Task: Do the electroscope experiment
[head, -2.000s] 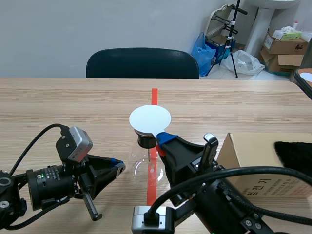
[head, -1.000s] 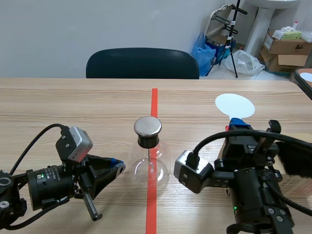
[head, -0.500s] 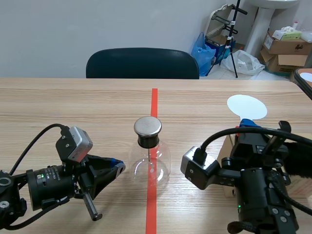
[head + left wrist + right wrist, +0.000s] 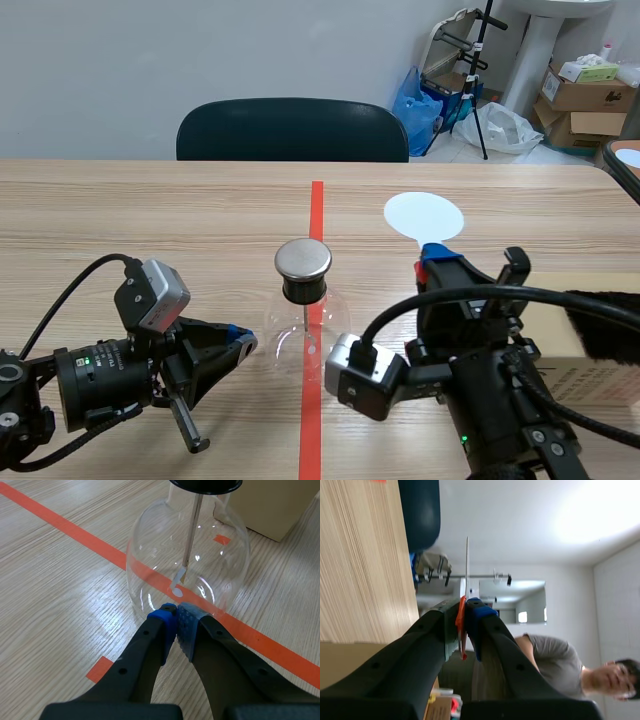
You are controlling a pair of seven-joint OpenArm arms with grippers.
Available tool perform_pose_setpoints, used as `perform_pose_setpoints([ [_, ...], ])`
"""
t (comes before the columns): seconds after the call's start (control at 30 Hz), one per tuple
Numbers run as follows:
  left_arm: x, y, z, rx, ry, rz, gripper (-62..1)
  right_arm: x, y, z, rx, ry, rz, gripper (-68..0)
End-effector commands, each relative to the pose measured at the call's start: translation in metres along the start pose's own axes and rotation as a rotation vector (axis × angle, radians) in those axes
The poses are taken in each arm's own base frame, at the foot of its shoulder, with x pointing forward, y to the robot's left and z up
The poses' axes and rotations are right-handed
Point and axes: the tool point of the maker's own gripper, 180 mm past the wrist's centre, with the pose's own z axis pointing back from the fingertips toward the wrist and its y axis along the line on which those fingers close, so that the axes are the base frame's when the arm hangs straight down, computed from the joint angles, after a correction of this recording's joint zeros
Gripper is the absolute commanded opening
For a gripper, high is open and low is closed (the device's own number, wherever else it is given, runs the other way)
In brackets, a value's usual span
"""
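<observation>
Our right hand (image 4: pixel 436 258), clamped on the stem of the white disc (image 4: pixel 424 215), holds it raised above the counter (image 4: pixel 150 210), right of the electroscope flask (image 4: pixel 305 325), whose metal cap (image 4: pixel 303 258) lies leftward and lower, while our left hand (image 4: pixel 238 345), fingers pressed together and empty, sits just beside the flask's base.

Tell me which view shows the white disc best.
The scene view: the disc shows its full round face above the right gripper. The right wrist view shows only its thin edge; the left wrist view misses it.
</observation>
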Motion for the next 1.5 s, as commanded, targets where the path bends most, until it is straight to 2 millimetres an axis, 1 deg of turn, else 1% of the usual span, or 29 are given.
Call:
perform_pose_setpoints([
  [0.0,0.013,-0.003,-0.003,-0.012,-0.043,0.000,-57.8,0.003,-0.012,-0.005,-0.044,-0.032,0.008,-66.2],
  [0.37,0.013,-0.003,-0.003,-0.012,-0.043,0.000,-57.8,0.052,-0.011,0.003,-0.043,-0.307,0.014,-66.2],
  [0.5,0.013,-0.003,-0.003,-0.012,-0.043,0.000,-57.7,0.066,-0.011,0.008,-0.042,-0.392,0.016,-66.2],
  [0.63,0.013,-0.003,-0.003,-0.012,-0.043,0.000,-57.8,0.076,-0.010,0.013,-0.042,-0.454,0.018,-66.2],
  [0.7,0.013,-0.003,-0.003,-0.012,-0.043,0.000,-57.8,0.079,-0.010,0.014,-0.042,-0.468,0.018,-66.2],
  [1.47,0.013,-0.003,-0.003,-0.012,-0.043,0.000,-57.8,0.078,-0.010,0.014,-0.042,-0.467,0.018,-66.2],
])
